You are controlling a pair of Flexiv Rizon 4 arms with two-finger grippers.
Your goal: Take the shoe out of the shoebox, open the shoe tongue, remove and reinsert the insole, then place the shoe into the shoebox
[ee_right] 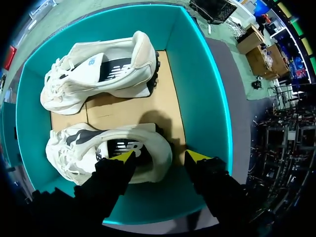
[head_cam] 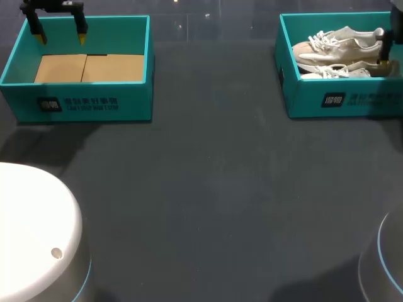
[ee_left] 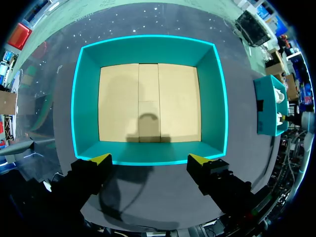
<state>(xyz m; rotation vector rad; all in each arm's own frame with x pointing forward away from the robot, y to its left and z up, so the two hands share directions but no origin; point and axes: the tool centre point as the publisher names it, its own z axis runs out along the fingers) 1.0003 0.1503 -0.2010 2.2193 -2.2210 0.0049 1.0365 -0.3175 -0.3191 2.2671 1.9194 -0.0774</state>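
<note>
White shoe (ee_right: 79, 148) heel btwn released R claw (ee_right: 159, 157); L claw (ee_left: 150, 160) released over shoebox (ee_left: 148, 49).

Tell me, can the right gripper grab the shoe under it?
Probably yes. The right gripper hangs open right over the heel of the near shoe, which lies in the box with no lid, and nothing covers it.

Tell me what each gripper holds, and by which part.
Nothing is held. The left gripper hangs open above the empty box. The right gripper is open, its fingers straddling the heel of the near shoe without clamping it.
</note>
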